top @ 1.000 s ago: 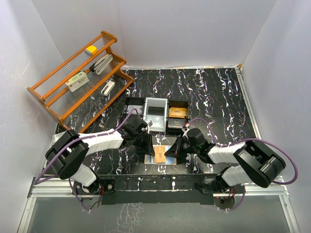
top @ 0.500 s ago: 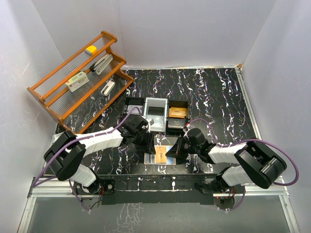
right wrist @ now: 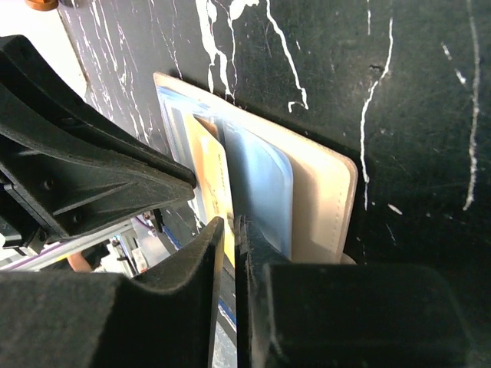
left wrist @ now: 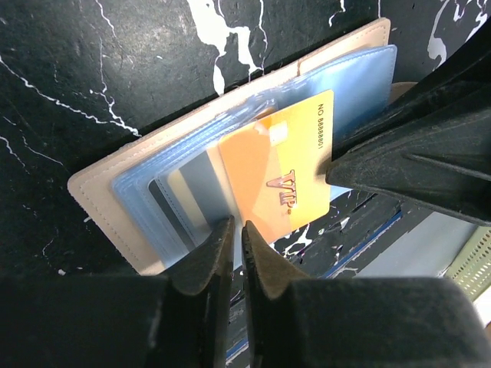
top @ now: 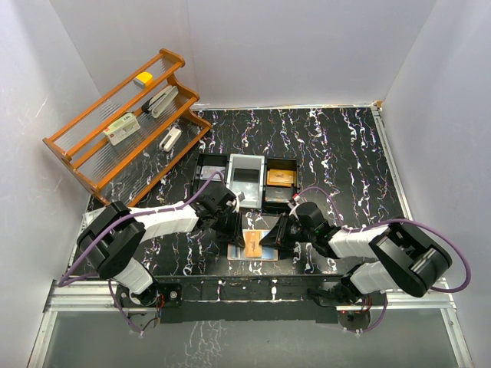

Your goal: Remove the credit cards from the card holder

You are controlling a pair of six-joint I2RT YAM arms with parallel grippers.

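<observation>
The card holder (top: 262,254) lies open on the table (top: 345,153) close to its near edge, between the two arms and on the near side of the three-compartment tray (top: 209,162). The left fingers (left wrist: 225,234) are drawn almost together, with only a thin slit between them. Their tips sit at the near corner of the orange card (left wrist: 268,176), which sticks partway out of the holder's clear blue sleeves. Whether they pinch that corner or merely rest against it cannot be told. The right fingers (right wrist: 218,230) are likewise nearly pressed together, and a strip of the orange card shows at their narrow gap. In the left wrist view their tips meet the card's opposite edge, just beside its printed number, but a grip there is not clear either. The left wrist view shows the card's face, with gold "VIP" lettering, and a grey card (left wrist: 196,172) tucked behind it in the sleeves. The right wrist view shows the holder at a slant, its beige leather cover lying flat on the table. The top view shows the fingertips, an orange-brown card (top: 280,178) in the tray's right compartment and a wooden rack (top: 107,96) at the far left.
</observation>
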